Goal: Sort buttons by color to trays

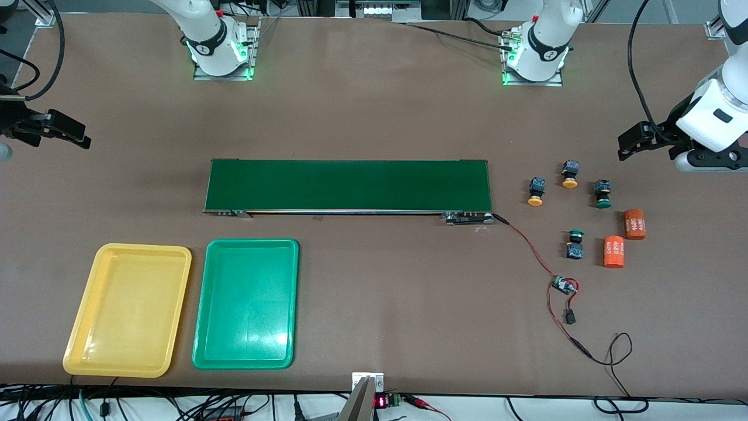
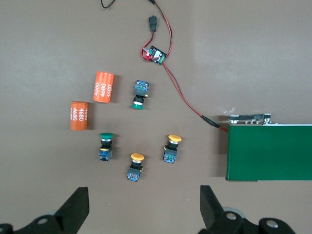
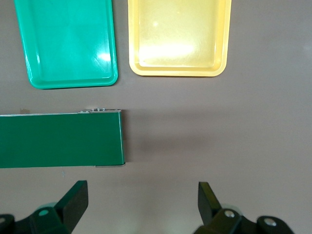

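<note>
Four buttons lie on the table past the conveyor's end, toward the left arm's end. Two have yellow caps (image 1: 536,192) (image 1: 570,174) and two have green caps (image 1: 602,194) (image 1: 575,244). The left wrist view shows the same yellow pair (image 2: 170,149) (image 2: 136,167) and green pair (image 2: 106,146) (image 2: 141,94). My left gripper (image 1: 634,143) (image 2: 145,209) hangs open over bare table beside them, holding nothing. The yellow tray (image 1: 127,310) (image 3: 178,36) and green tray (image 1: 245,304) (image 3: 68,44) sit side by side, both bare. My right gripper (image 1: 64,131) (image 3: 141,207) waits open over the table's other end.
A long dark green conveyor belt (image 1: 347,185) (image 2: 270,152) (image 3: 58,139) lies across the middle. Two orange cylinders marked 4680 (image 1: 634,224) (image 1: 613,251) lie beside the buttons. A red-and-black cable with a small circuit board (image 1: 564,286) runs from the conveyor toward the front edge.
</note>
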Controlling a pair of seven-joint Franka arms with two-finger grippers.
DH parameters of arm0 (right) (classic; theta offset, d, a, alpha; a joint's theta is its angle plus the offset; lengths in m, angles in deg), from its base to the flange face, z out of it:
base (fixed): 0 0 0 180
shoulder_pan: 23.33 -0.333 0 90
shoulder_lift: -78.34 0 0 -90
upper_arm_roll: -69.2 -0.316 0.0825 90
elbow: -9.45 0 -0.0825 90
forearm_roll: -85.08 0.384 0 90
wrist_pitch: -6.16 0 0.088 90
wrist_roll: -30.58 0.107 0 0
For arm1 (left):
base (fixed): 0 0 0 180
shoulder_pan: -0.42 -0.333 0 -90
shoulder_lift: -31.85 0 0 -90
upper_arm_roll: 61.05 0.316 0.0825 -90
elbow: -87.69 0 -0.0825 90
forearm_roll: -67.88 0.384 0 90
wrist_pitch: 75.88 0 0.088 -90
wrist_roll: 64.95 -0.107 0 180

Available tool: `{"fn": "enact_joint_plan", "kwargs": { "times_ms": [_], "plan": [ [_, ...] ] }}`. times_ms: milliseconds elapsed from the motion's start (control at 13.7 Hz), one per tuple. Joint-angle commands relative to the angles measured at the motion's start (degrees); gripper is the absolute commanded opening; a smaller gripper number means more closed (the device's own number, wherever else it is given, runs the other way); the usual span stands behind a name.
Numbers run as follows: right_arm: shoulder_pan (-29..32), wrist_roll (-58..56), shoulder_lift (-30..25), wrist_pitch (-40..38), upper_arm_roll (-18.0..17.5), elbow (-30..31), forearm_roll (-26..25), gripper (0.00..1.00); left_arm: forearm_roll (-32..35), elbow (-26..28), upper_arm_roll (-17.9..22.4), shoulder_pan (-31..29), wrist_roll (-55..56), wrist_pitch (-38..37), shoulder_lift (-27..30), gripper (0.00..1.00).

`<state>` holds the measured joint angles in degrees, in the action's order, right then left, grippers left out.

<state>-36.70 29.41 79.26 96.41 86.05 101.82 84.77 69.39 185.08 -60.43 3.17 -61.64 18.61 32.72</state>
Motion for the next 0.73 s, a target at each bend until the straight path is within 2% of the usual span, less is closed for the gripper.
{"fn": "enact_joint_plan", "kwargs": {
  "times_ms": [0, 655],
  "plan": [
    [0.10, -0.50, -0.39, 0.02, -0.16, 0.00, -0.13, 1.00, -1.24, 1.05, 1.14, 0.77, 0.12, -0.97, 1.49, 1.00],
    [-0.17, -0.41, -0.39, 0.28, -0.25, 0.00, -0.21, 1.00, -0.72, 0.79, 0.43, 0.68, -0.23, -3.69, -0.61, 1.00]
  ]
}}
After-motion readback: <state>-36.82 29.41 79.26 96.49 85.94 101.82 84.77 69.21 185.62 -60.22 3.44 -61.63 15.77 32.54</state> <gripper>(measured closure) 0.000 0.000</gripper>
